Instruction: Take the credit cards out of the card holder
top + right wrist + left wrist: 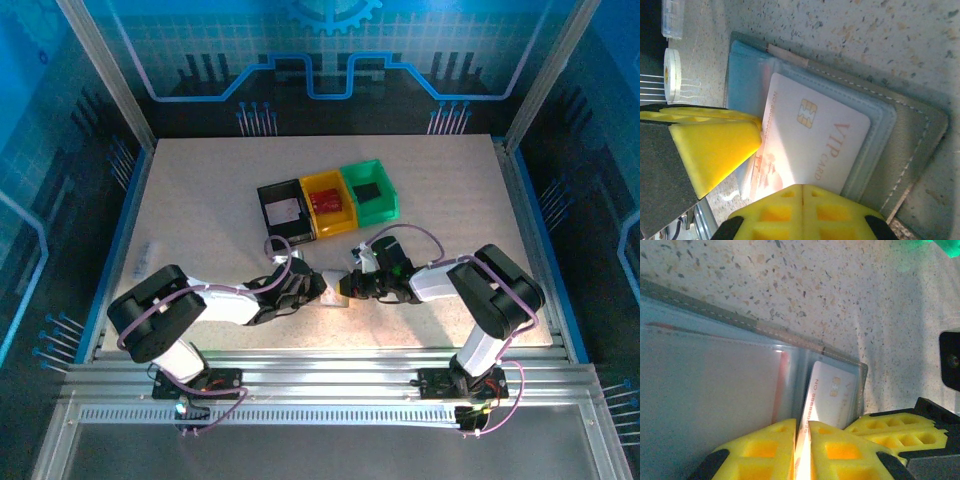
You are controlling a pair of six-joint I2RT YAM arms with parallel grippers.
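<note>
**Drawing the white card from its sleeve**

The white credit card (815,135) sits partly inside a clear sleeve of the card holder (910,137). The holder lies flat on the table (450,180) between the two arms. The card's long axis follows its printed number, with the long edge beside "VIP CARD" deepest in the sleeve. The left gripper (801,432) is closing on the free edge. The right gripper (802,195) is closed, its tips at the holder's near edge. We recommend pulling slowly across that axis, keeping the card flat and the holder pinned.

Worktop (190,210) lay open left, right and beyond. Three bins (328,200) blocked the middle; left pincer (322,287) and right pincer (352,286) crowded the card holder (920,125) just before them.
</note>
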